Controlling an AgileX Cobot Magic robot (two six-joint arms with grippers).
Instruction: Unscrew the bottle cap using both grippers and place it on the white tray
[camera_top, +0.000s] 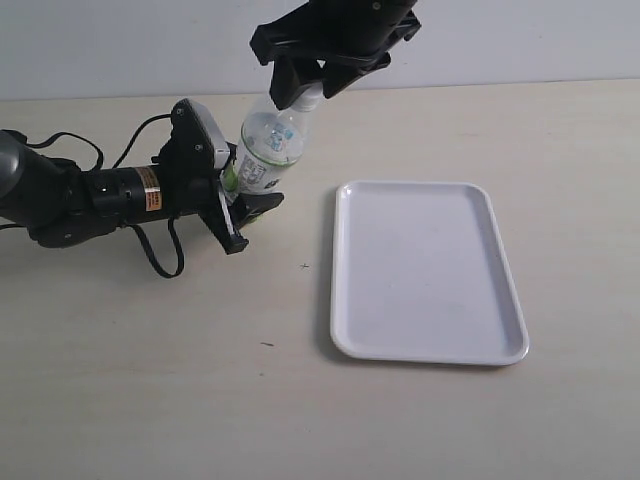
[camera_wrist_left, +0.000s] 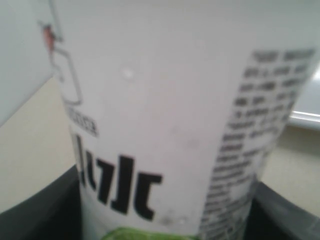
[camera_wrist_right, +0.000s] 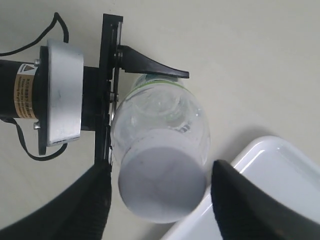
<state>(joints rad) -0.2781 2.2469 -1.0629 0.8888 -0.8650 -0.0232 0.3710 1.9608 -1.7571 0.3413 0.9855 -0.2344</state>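
— Where is the bottle cap (camera_wrist_right: 162, 185)?
— On the tilted bottle (camera_top: 268, 150), near the white tray (camera_top: 430, 270). The left gripper (camera_top: 240, 200) clamps its body; the right gripper (camera_top: 309, 94) straddles the cap, not closed. With a weak hold below, I think the bottle could turn with it.

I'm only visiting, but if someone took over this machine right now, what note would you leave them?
Left gripper: shut on the bottle low down, holding it tilted.
Right gripper: open, fingers either side of the bottle cap from above.
The cap is on the bottle; the white tray lies beside it.
Done: bottle gripped. Left: clamp the cap, unscrew it, set it on the tray.
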